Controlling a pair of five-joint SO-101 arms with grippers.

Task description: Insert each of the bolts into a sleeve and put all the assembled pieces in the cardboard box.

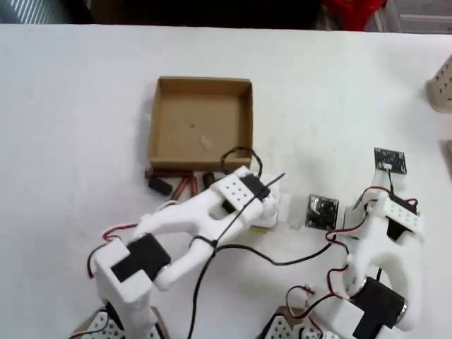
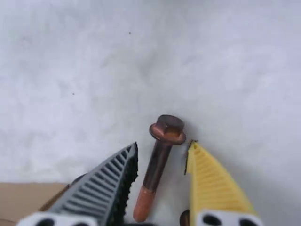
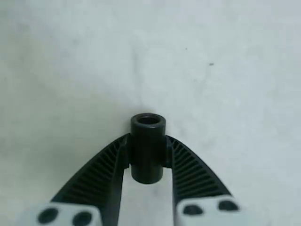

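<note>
arms [image 1: 205, 212]: white shells, black servos | cables [image 1: 240, 248]: red and black | left hand [image 2: 162, 145]: black/yellow ribbed fingers [image 2: 103, 183] | right hand [image 3: 148, 139]: black

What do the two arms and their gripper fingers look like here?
Both the left arm and right arm are white shells with black motor blocks and red and black cables. The left gripper has one black ribbed finger and one yellow ribbed finger. The right gripper has two black ribbed fingers.
</note>
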